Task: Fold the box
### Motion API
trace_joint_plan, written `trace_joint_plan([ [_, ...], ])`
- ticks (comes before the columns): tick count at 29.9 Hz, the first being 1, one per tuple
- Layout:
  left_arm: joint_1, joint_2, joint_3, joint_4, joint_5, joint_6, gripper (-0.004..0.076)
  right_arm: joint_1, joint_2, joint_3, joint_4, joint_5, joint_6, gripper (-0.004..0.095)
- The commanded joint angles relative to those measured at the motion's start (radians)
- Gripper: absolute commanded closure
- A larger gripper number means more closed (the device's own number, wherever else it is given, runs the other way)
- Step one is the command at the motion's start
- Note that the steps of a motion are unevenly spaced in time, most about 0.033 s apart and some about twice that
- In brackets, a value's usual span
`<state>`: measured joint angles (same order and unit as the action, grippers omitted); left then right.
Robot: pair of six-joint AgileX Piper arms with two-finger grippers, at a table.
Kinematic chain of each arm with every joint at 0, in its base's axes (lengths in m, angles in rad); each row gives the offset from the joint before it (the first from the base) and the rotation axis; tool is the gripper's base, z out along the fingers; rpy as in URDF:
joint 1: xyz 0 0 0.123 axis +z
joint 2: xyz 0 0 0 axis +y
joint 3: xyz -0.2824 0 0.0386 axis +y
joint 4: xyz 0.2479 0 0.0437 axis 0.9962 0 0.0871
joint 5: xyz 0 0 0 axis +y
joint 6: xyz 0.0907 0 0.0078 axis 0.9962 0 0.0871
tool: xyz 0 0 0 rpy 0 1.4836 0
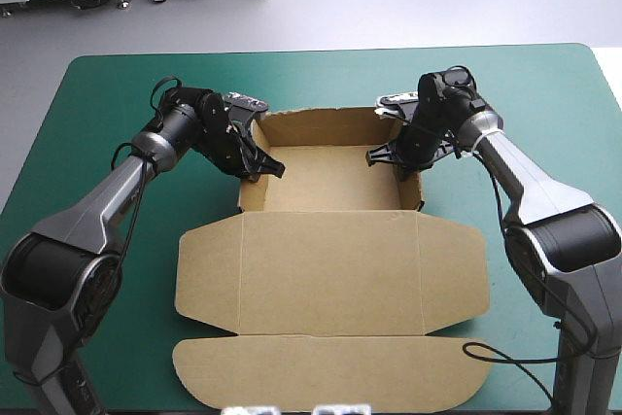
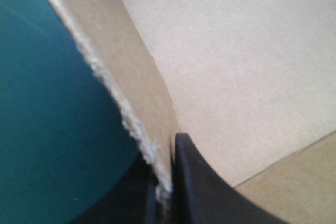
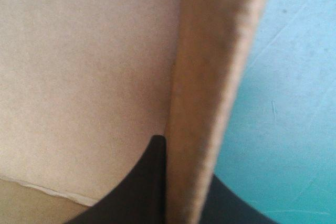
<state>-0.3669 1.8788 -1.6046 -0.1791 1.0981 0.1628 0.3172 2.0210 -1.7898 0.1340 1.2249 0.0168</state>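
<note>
Okay, the box (image 1: 330, 157) sits mid-counter (image 1: 97, 94): a tray at the far part, its lid (image 1: 330, 274) flat toward the near edge. The left gripper (image 1: 260, 167) fingers pinch the left wall (image 1: 249, 196), and the right gripper (image 1: 391, 155) fingers pinch the right wall (image 1: 420, 191). Risk: an uneven pull could untuck or tear a wall, or skew the tray.

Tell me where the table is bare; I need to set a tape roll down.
Bare cover runs along the far edge behind the box and into both far corners. A narrower strip lies left of the flat lid. Crowded: the box's side walls, clamped by the left hand and right hand, and the near edge, filled by the lid.
</note>
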Motion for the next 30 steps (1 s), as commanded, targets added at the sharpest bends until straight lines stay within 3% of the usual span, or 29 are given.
trace_joint_plan([
  [1,-0.019,-0.011,0.000,-0.021,0.078,0.037,0.0732,0.018,-0.035,-0.017,0.101,0.022,-0.045,0.0924],
  [7,-0.019,-0.030,0.000,-0.009,0.106,0.048,0.0717,0.018,-0.035,-0.017,0.097,0.022,-0.045,0.0905],
  [9,-0.016,-0.030,0.000,-0.003,0.126,0.049,0.0669,0.018,-0.035,-0.017,0.094,0.024,-0.051,0.0839],
  [12,-0.007,-0.030,0.000,-0.011,0.146,0.049,0.0507,0.018,-0.039,-0.017,0.108,0.024,-0.053,0.0661],
  [17,0.002,-0.047,-0.006,-0.024,0.146,0.049,0.0208,0.018,-0.061,-0.019,0.116,0.024,-0.073,0.0228],
  [20,0.002,-0.051,-0.044,-0.031,0.162,0.043,0.0162,0.018,-0.085,-0.019,0.107,0.024,-0.073,0.0069],
  [30,0.002,-0.107,-0.176,-0.055,0.191,0.042,0.0162,0.018,-0.197,-0.028,0.060,0.024,-0.081,0.0043],
])
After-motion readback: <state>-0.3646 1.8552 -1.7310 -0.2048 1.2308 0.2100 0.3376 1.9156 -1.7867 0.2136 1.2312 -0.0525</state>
